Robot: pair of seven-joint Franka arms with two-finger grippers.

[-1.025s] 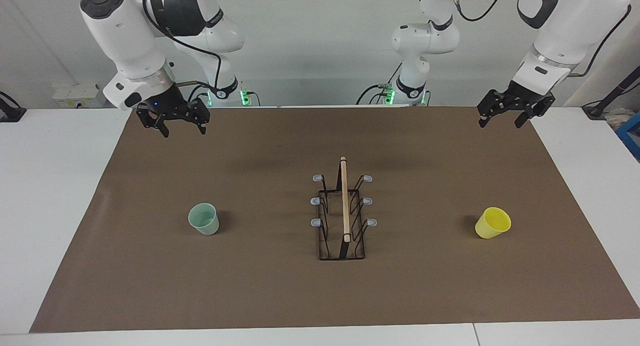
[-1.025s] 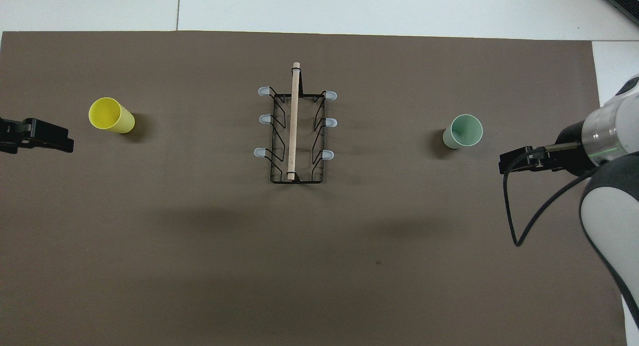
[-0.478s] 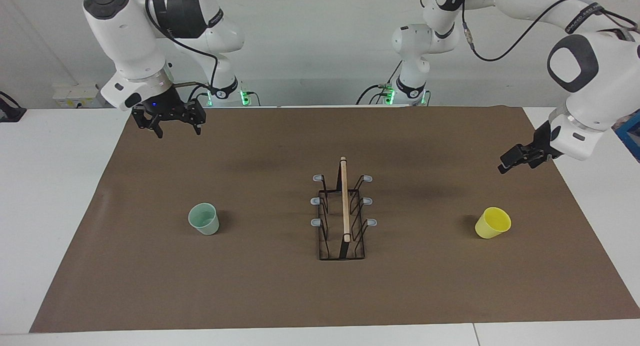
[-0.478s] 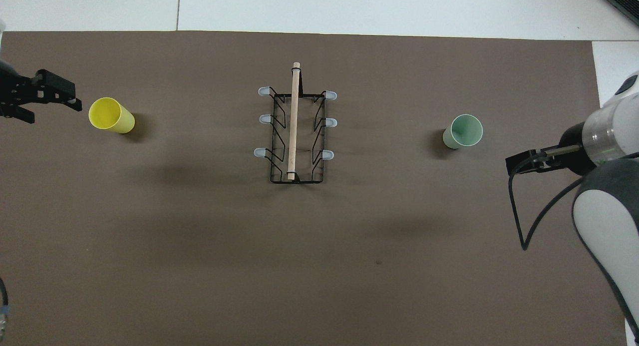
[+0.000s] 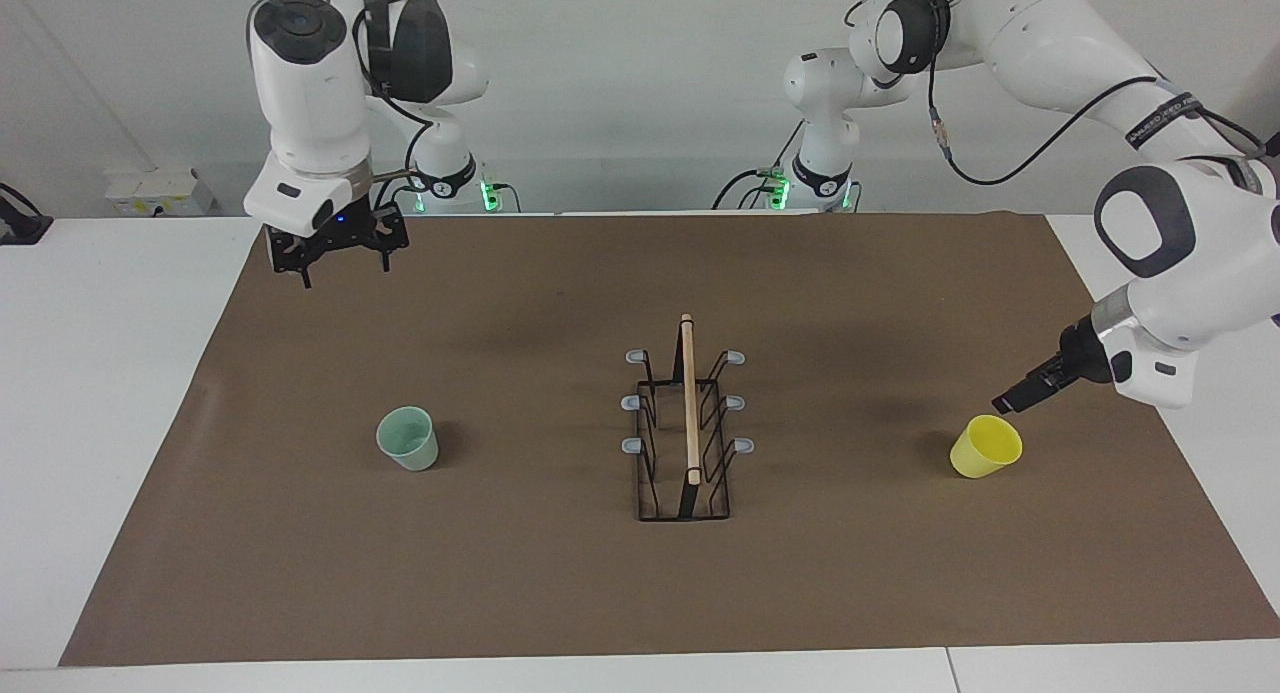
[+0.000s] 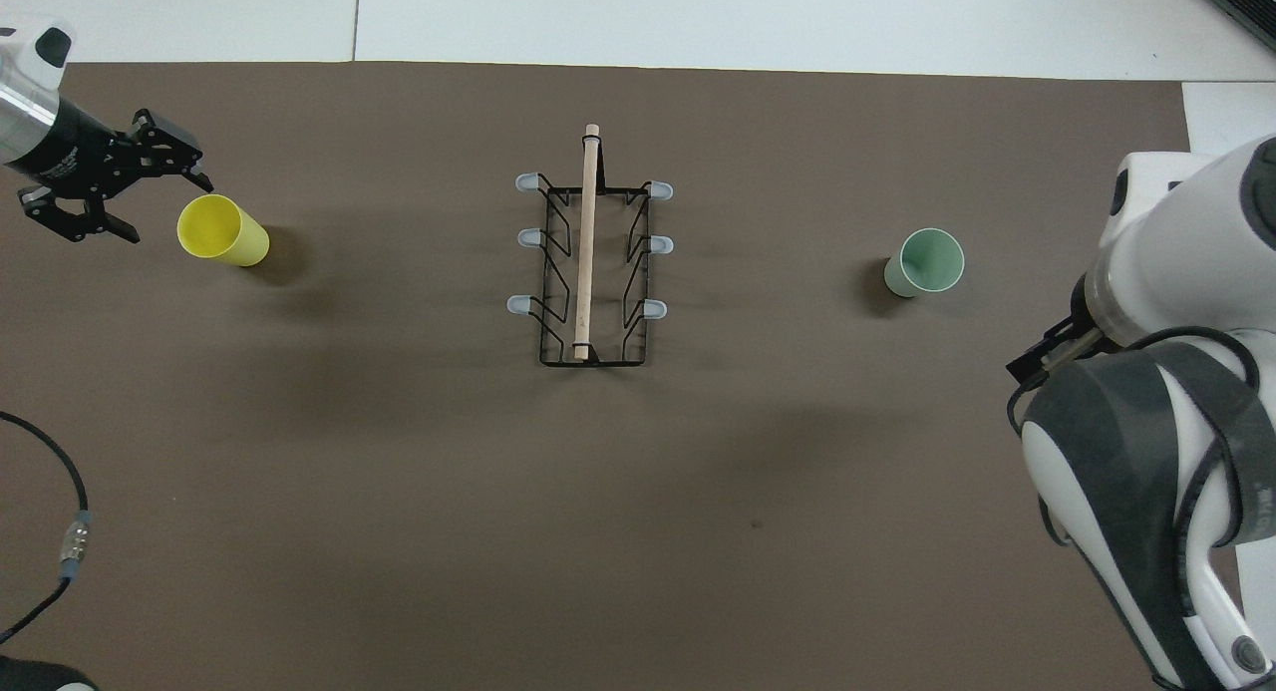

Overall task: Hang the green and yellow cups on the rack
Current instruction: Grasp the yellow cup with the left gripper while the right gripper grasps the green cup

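The yellow cup (image 5: 986, 446) (image 6: 221, 230) stands upright on the brown mat toward the left arm's end. My left gripper (image 5: 1011, 402) (image 6: 161, 208) is open and empty, near the cup, higher than its rim and apart from it. The pale green cup (image 5: 408, 438) (image 6: 926, 262) stands upright toward the right arm's end. The black wire rack (image 5: 686, 433) (image 6: 590, 262) with its wooden rod stands mid-mat, all pegs bare. My right gripper (image 5: 343, 267) is open and empty, raised over the mat's edge at the robots' end; the arm mostly hides it in the overhead view.
The brown mat (image 5: 640, 593) covers most of the white table (image 5: 110, 373). A loose cable (image 6: 60, 541) of the left arm hangs over the mat's corner near the robots. A grey box (image 5: 150, 188) sits off the mat at the right arm's end.
My left gripper has come down and away from the robots, from high over the mat's corner to near the yellow cup. My right gripper has turned and shifted slightly. Cups and rack have not moved.
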